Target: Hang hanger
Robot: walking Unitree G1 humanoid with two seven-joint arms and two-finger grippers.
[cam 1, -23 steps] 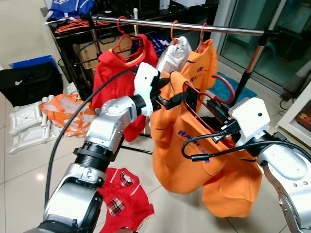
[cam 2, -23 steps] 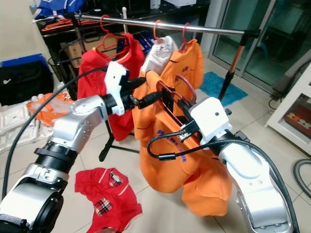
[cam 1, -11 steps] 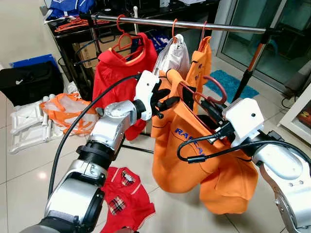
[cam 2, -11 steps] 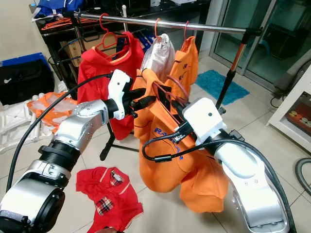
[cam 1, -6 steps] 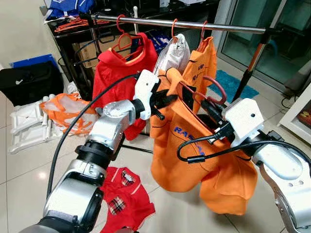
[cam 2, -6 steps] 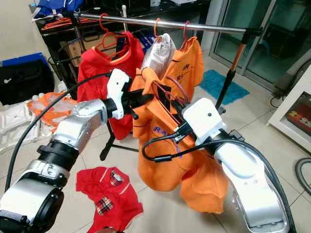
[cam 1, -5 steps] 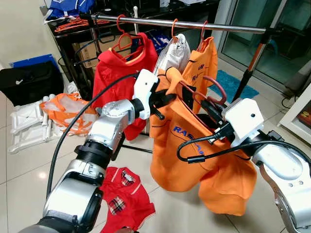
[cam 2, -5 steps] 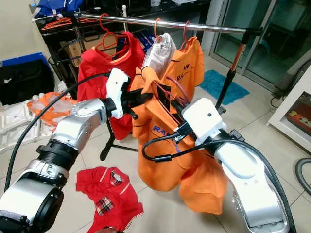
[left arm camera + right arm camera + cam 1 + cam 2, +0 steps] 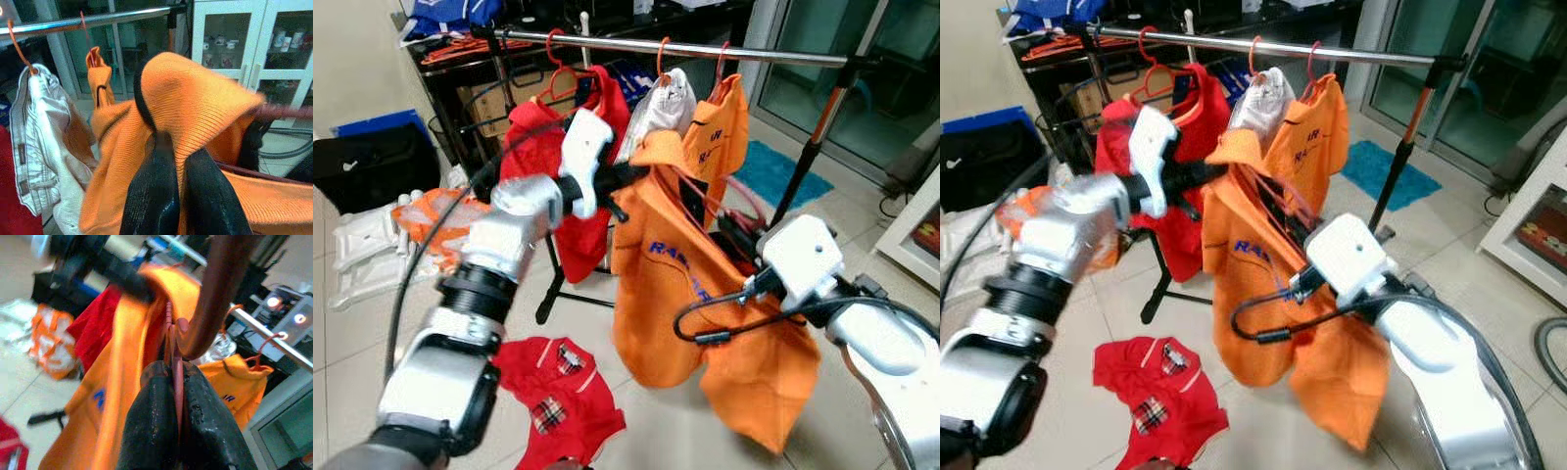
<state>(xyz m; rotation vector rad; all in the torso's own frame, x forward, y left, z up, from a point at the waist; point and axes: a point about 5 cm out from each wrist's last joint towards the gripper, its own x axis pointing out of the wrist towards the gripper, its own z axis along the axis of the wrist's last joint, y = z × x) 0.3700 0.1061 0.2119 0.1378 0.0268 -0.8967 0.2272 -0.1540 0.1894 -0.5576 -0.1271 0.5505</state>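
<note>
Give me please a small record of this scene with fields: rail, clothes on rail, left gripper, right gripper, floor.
rail: silver clothes rail across the top
clothes on rail: red shirt, white garment, orange shirt, each on a hanger
left gripper: left gripper shut on collar of the held orange shirt
right gripper: right gripper shut on red hanger, below the rail
floor: red plaid-trimmed shirt; blue mat
</note>
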